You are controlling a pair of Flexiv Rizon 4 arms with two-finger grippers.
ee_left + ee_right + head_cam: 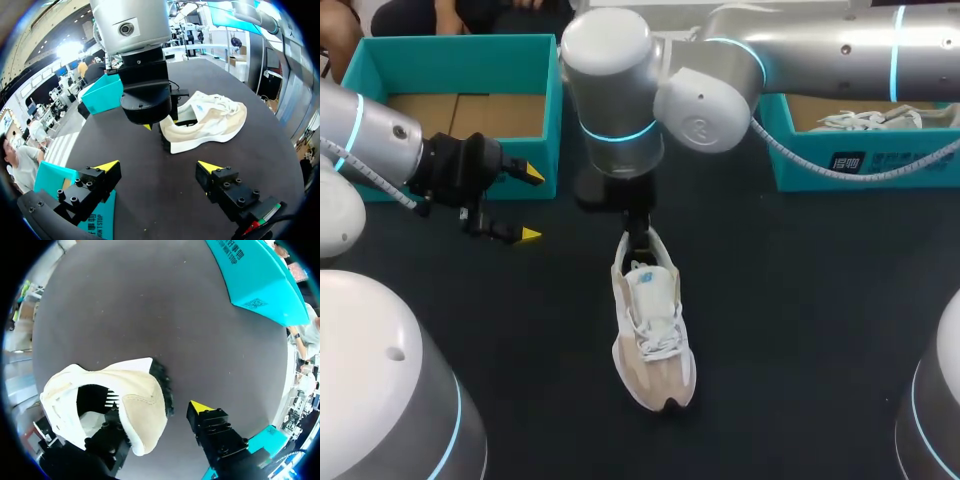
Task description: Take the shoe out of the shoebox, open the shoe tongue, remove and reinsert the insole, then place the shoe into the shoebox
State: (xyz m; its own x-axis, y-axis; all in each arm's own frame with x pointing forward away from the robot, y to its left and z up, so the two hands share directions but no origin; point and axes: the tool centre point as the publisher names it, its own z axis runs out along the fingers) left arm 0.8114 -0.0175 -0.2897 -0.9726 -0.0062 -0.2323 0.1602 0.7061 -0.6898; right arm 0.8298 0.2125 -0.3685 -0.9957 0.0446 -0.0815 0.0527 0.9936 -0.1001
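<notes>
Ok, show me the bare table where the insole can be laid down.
Widest bare patch: the table right of the shoe, up to the right shoebox. A smaller one lies left of the shoe, below the left jaws. Crowded at the shoe's heel, under the right jaws, and by the left shoebox.

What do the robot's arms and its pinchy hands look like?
The left arm and right arm are fat silver tubes with round joints and glowing light-blue rings. A pale coiled cable runs along each. The left gripper and right gripper are blocky and black, dotted with screws, and their fingers end in bright yellow wedge tips.
</notes>
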